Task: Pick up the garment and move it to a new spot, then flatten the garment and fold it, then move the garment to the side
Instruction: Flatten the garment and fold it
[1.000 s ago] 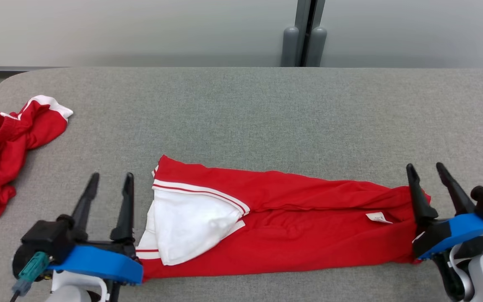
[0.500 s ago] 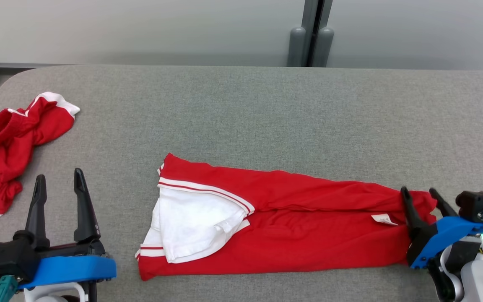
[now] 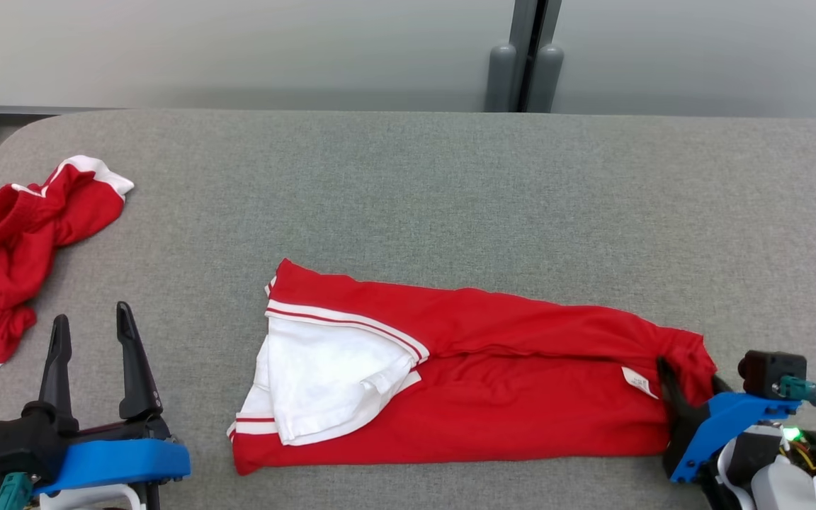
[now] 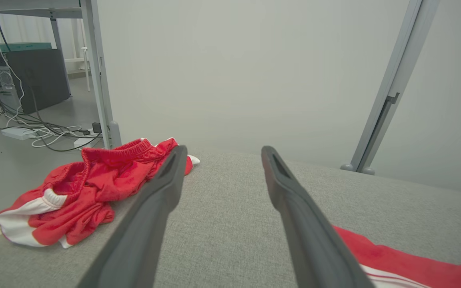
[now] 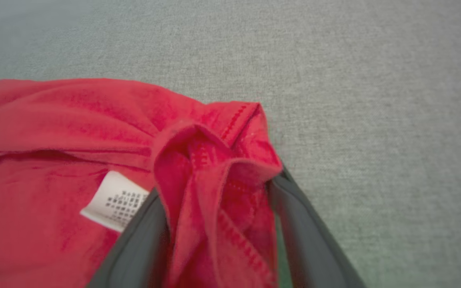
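The red garment (image 3: 507, 404), folded long, lies along the front edge of the grey surface (image 3: 408, 184), right of middle. The right jaws stand apart astride its bunched right end, cloth touching both. The left jaws gape empty near the front left corner.

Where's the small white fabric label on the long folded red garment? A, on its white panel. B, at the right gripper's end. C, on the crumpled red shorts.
B: the white fabric label sits on the folded red garment, right beside a finger of the right gripper.
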Robot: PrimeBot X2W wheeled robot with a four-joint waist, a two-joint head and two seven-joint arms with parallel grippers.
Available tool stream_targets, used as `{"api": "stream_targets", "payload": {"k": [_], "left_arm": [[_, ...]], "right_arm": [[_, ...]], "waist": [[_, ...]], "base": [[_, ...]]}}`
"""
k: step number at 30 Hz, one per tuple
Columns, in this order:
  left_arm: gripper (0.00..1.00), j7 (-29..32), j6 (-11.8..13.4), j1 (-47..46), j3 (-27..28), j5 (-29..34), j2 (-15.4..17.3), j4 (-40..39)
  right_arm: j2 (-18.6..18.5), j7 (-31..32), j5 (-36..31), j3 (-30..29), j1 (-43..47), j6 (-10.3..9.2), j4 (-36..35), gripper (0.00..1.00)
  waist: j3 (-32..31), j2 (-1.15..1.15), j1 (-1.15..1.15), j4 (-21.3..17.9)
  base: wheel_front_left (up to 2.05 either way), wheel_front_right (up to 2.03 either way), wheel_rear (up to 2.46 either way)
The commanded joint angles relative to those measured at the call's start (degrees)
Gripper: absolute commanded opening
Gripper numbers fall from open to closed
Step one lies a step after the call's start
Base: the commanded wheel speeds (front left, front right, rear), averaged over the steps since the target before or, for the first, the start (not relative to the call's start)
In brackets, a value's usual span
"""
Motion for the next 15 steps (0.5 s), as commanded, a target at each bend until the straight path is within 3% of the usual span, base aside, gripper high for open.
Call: {"api": "stream_targets", "payload": {"k": [1,7,15], "left_arm": [[1.0,-0.24,-0.59,0.27,0.71,0.76,-0.39,0.34],[1.0,-0.25,-2.54,1.03,2.96,3.42,-1.89,1.15],[1.0,-0.25,-4.49,1.57,3.63,6.5,-3.1,1.83]], "right_arm": [[0.87,0.04,0.94,0.75,1.54,0.05,0.8,0.0],[-1.33,-2.24,3.09,-1.26,1.47,0.02,-1.27,0.0],[-8.4,-1.24,4.46,-9.09,2.99,0.02,-3.47,0.0]], "waist": [[-0.28,0.0,-0.01,-0.19],[-1.41,0.0,-0.01,-0.76],[-2.48,0.0,-0.01,-0.72]], "base": [[0.0,0.0,0.0],[0.0,0.0,0.0],[0.0,0.0,0.0]]}}
